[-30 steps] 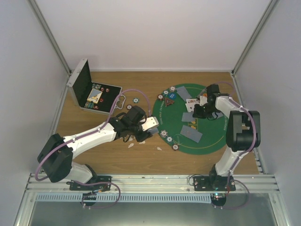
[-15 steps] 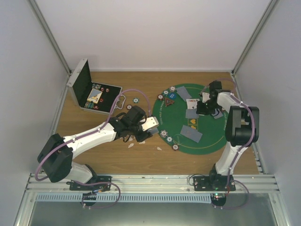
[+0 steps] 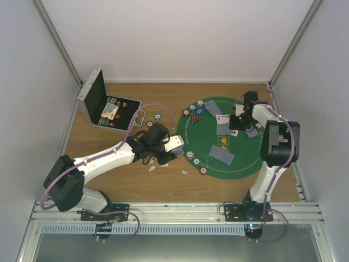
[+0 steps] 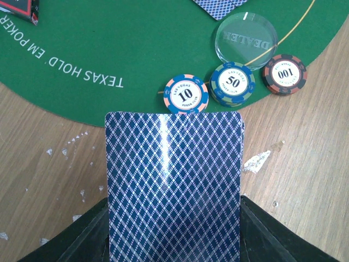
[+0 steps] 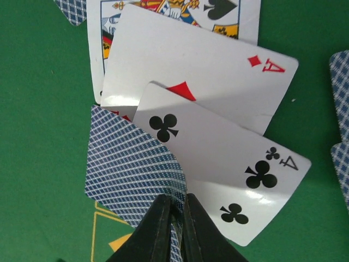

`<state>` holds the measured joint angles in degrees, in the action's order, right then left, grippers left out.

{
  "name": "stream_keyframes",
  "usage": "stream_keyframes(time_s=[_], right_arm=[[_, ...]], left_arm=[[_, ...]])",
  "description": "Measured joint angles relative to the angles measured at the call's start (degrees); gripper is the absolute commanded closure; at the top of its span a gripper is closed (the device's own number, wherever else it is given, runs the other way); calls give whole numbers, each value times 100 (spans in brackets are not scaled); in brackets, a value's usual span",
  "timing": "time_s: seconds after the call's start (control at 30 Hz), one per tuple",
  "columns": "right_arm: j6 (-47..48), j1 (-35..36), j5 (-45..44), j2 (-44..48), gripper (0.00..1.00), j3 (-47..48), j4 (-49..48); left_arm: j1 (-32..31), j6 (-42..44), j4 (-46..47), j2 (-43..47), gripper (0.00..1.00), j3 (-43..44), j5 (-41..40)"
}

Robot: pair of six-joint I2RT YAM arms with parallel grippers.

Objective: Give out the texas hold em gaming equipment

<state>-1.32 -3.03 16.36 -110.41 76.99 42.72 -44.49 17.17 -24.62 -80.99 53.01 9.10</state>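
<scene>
My left gripper is clenched on a stack of blue diamond-backed playing cards, over the wooden table at the edge of the round green felt mat. Just beyond lie three striped poker chips. My right gripper pinches one curled blue-backed card against the face-up four of clubs.

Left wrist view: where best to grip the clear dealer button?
Probably across its rim from straight above: the dealer button lies flat on the green mat, a thick disc. Pinch its picture-left and picture-right sides, since the 50 chip and 100 chip crowd its near edge.
</scene>
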Motion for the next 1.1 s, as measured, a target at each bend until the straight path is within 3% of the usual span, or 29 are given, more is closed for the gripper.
stream_keyframes(time_s=[0.27,0.37,0.47,0.6,0.73,0.9,1.1], right_arm=[[39,-33,-164,-7,83,59,107],[4,-37,-205,-4,65,59,177],[-66,-48,-267,13,57,57,249],[-199,-50,-369,138,34,57,328],[-267,-52,-385,409,20,101,466],[-444,177,219,1128,15,26,369],[-761,1491,1440,1998,15,-774,-175]], left_arm=[[0,0,0,0,45,0,0],[0,0,0,0,45,0,0],[0,0,0,0,45,0,2],[0,0,0,0,45,0,2],[0,0,0,0,45,0,2],[0,0,2,0,45,0,4],[0,0,2,0,45,0,7]])
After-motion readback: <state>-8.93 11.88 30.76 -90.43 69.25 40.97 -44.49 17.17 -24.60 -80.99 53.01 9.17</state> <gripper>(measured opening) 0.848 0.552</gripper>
